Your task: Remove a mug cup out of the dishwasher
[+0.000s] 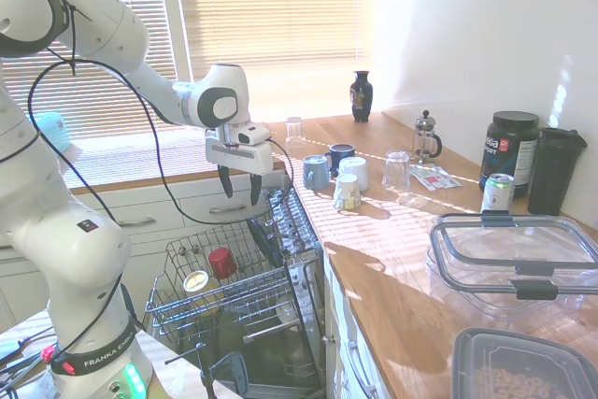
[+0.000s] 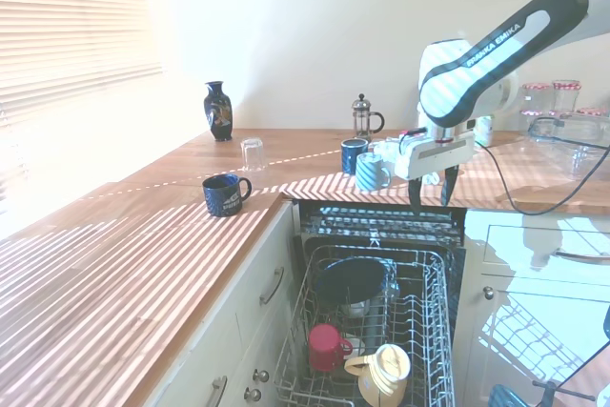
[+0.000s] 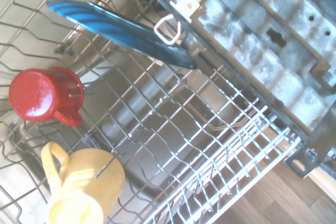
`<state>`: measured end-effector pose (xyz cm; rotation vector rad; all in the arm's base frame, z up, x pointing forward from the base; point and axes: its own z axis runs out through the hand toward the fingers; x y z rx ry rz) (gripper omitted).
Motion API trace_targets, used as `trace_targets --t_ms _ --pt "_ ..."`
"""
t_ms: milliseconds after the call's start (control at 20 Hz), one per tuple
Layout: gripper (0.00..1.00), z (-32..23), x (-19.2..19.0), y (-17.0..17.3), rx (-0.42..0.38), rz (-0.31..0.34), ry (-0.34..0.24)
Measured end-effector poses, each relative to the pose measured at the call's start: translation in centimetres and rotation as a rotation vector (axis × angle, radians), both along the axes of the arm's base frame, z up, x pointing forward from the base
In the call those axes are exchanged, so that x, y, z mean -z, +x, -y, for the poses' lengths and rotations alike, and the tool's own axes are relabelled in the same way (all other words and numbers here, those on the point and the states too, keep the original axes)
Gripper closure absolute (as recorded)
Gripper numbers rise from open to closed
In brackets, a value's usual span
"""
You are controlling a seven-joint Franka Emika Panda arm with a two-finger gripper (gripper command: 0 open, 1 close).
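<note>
The pale yellow mug cup [image 1: 198, 283] [image 2: 382, 373] [image 3: 80, 188] rests tilted in the dishwasher's pulled-out grey wire rack [image 1: 264, 298] [image 2: 437, 316], at the rack's outer end. A small red cup [image 1: 221, 262] [image 2: 324, 346] [image 3: 40, 95] stands right beside it. My gripper [image 1: 239, 186] [image 2: 432, 193] hangs open and empty well above the rack's inner end, near the counter edge, clear of the mug.
A dark blue plate [image 2: 351, 279] [image 3: 121, 28] stands deeper in the rack. On the wooden counter are blue and white cups [image 1: 329, 169], a glass [image 1: 396, 170], a French press [image 1: 426, 135], a vase [image 1: 362, 95], a navy mug [image 2: 226, 194] and plastic containers [image 1: 514, 254].
</note>
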<state>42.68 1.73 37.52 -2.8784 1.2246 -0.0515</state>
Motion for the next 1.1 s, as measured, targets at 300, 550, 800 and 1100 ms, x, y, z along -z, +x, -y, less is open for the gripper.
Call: trace_targets --t_ms 300,550,800,1100 --pt "0.0 -3.1 1.5 -0.2 -0.091 0.07 -0.007" --pt "0.0 -9.1 5.8 -0.8 -0.291 0.094 -0.017" --pt "0.0 -12.8 10.7 -1.1 -0.47 0.059 -0.059" --pt "0.0 -18.6 17.0 -1.7 -0.641 -0.015 -0.126"
